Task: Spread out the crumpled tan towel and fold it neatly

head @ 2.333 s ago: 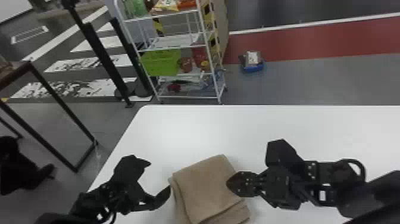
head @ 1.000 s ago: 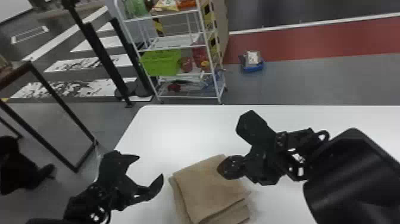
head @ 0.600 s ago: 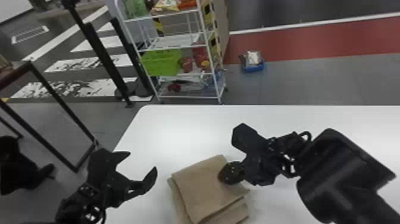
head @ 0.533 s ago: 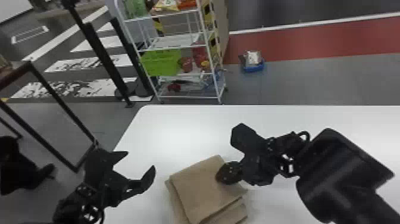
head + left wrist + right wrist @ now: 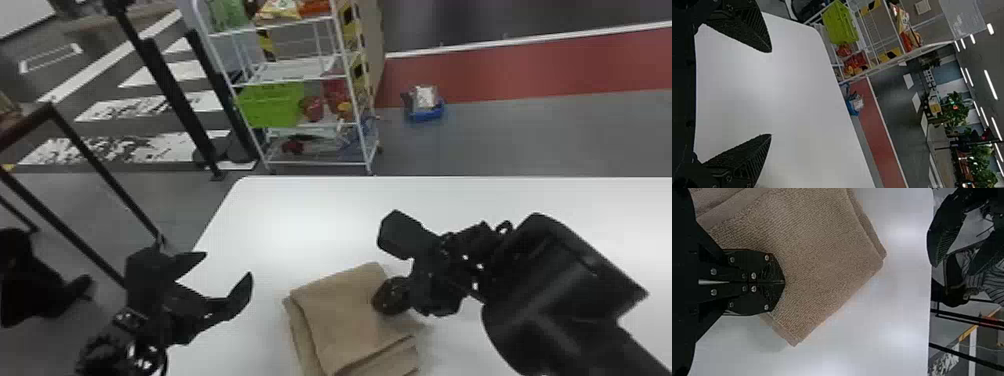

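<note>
The tan towel (image 5: 345,315) lies folded into a layered, roughly square stack near the table's front edge in the head view. My right gripper (image 5: 382,297) is at the towel's right side. In the right wrist view the right gripper (image 5: 783,282) has its two fingers pressed together over the towel (image 5: 820,254), with no cloth visibly pinched between them. Left of the towel, apart from it, my left gripper (image 5: 227,265) is held with its fingers spread. The left wrist view shows that left gripper (image 5: 770,93) open, with only white tabletop behind the gap.
The white table (image 5: 310,215) extends behind and to the right of the towel. Beyond its far edge stand a white shelf rack (image 5: 300,80) with a green basket (image 5: 272,105) and a blue container (image 5: 425,110) on the floor. A dark-framed table (image 5: 90,165) stands at left.
The left gripper has moved left, away from the towel. The right arm has swung round, its gripper tip shifting left over the towel's right side. The towel is in about the same place.
</note>
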